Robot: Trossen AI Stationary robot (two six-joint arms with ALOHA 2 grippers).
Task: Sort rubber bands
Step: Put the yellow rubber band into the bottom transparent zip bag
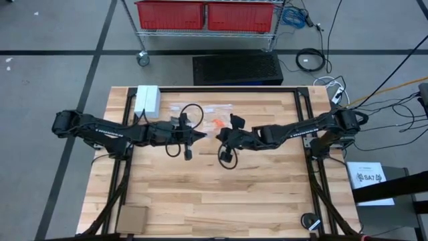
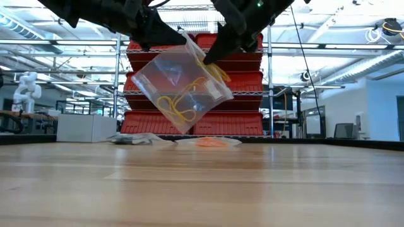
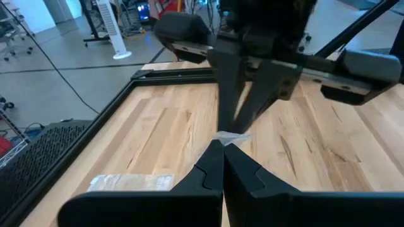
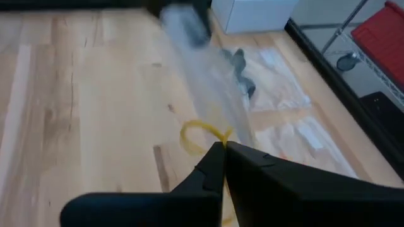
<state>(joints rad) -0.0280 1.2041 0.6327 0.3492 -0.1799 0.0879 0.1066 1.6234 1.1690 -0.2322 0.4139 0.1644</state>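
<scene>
A clear plastic zip bag (image 2: 180, 82) hangs tilted above the table between my two grippers. Pale yellow-tan rubber bands (image 2: 180, 104) lie inside it. One yellow loop (image 4: 201, 135) shows right at my right gripper's fingertips. My left gripper (image 2: 161, 39) is shut on the bag's upper left end, and my right gripper (image 2: 218, 53) is shut on its upper right end. Both meet over the table's middle in the high view, left gripper (image 1: 198, 136) and right gripper (image 1: 218, 136). Orange rubber bands (image 1: 215, 124) lie on the table beyond them. My left gripper pinches an edge of the bag's top (image 3: 228, 135) between its two shut fingers, coming from the table's left and slanting down. The bag hangs below, clear of the table. My right gripper pinches the bag's opposite upper corner (image 2: 211, 63) between its shut fingers, coming from the table's right and slanting down. A yellow band loop (image 4: 218, 133) lies against the fingertips; whether it is also pinched, I cannot tell.
Other clear zip bags (image 4: 271, 75) lie flat on the far part of the table, one of them (image 2: 211, 142) with orange bands on it. A white box (image 1: 147, 99) stands at the far left. A cardboard piece (image 1: 132, 217) lies at the near left corner.
</scene>
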